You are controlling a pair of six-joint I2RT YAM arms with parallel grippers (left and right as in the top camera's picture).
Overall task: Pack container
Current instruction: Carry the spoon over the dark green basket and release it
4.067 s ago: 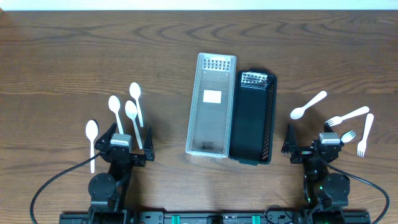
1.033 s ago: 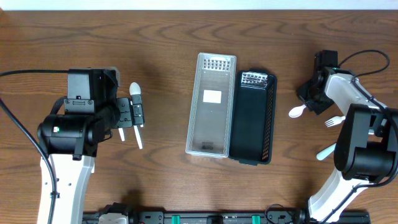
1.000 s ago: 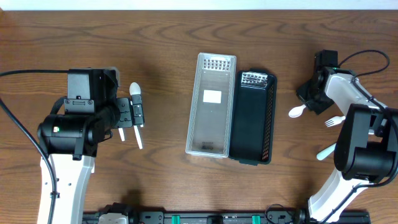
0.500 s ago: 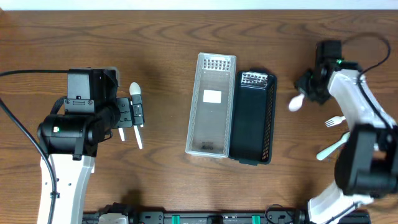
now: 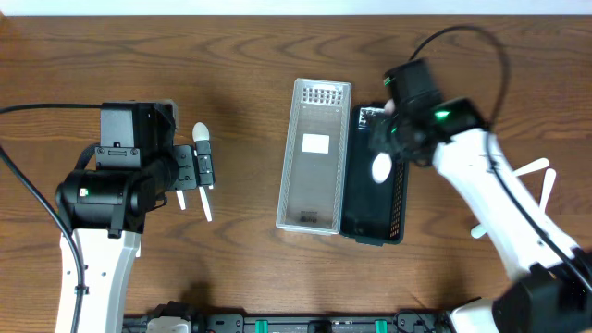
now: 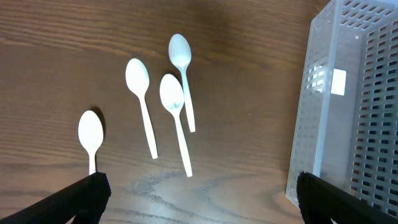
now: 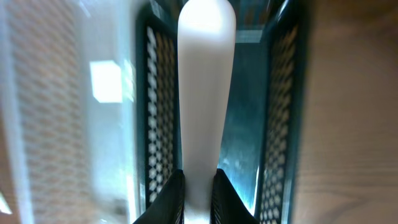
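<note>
A clear slotted container [image 5: 314, 155] and a black slotted container [image 5: 396, 199] stand side by side mid-table. My right gripper [image 5: 390, 141] hangs over the black one, shut on a white spoon [image 5: 379, 167]. In the right wrist view the spoon [image 7: 206, 93] runs up from the gripper [image 7: 199, 182], with the black container [image 7: 283, 112] beneath. My left gripper [image 5: 197, 169] stands open above several white spoons [image 5: 201, 134]. The left wrist view shows those spoons [image 6: 171, 93] lying on the wood ahead of the wide-open gripper [image 6: 199, 200], and the clear container [image 6: 348, 112] at right.
White forks [image 5: 535, 168] lie on the table at the far right, partly hidden by my right arm. A lone spoon [image 6: 91, 130] lies left of the others. Bare wood separates the spoons from the clear container.
My right arm has swung left from the cutlery at the table's right side, carrying the white spoon to above the black container. The left arm has risen.
</note>
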